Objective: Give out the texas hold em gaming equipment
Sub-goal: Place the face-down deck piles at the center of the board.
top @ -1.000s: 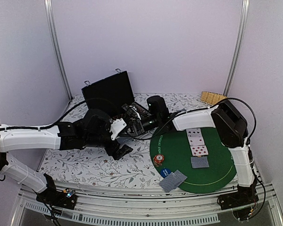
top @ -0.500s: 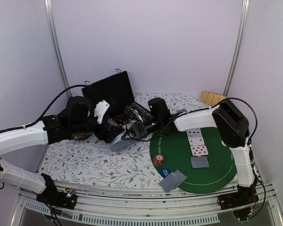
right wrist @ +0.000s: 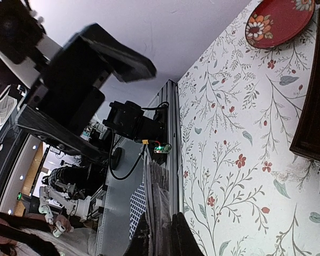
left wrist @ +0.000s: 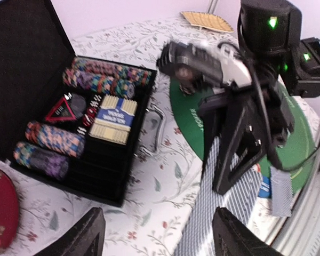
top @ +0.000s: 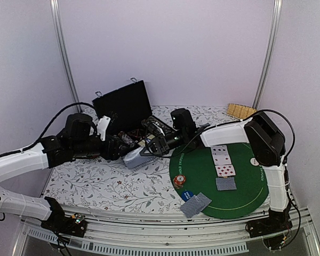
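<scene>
Evidently mid-deal: the right hand pinched grey-blue cards, the left hand hung spread; next, probably, laying them on the mat

Matt green felt mat, flowered table cloth, smooth chips

From high at the near edge we look down over the table. Our left wrist view sits close, facing across the case to the mat; the right, rolled sideways, faces the dish; both share it and the cards
</scene>
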